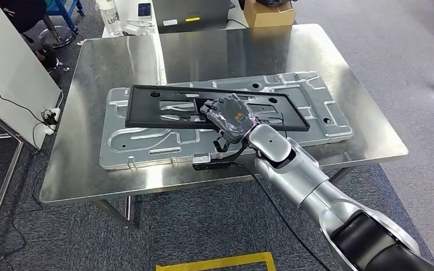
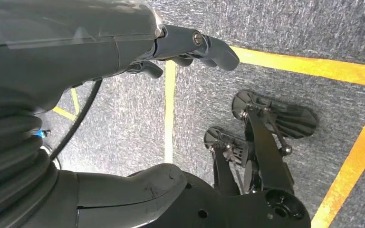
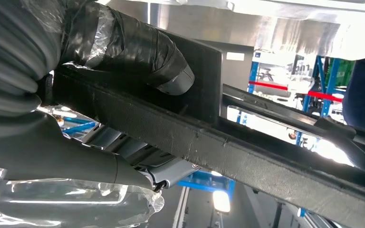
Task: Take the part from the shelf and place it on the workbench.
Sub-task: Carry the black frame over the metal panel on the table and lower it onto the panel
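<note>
On the steel workbench [image 1: 344, 84] lies a big stamped metal panel [image 1: 328, 110]; the black frame part [image 1: 147, 104] is held up above it. Right hand [image 1: 231, 116] grips the frame's near rail, fingers [image 3: 142, 47] over and thumb under. The frame looks stiff, light and awkwardly long, best held mid-rail. Contact underneath is hidden. Left hand [image 2: 190, 45] hangs with fingers apart, holding nothing.
</note>
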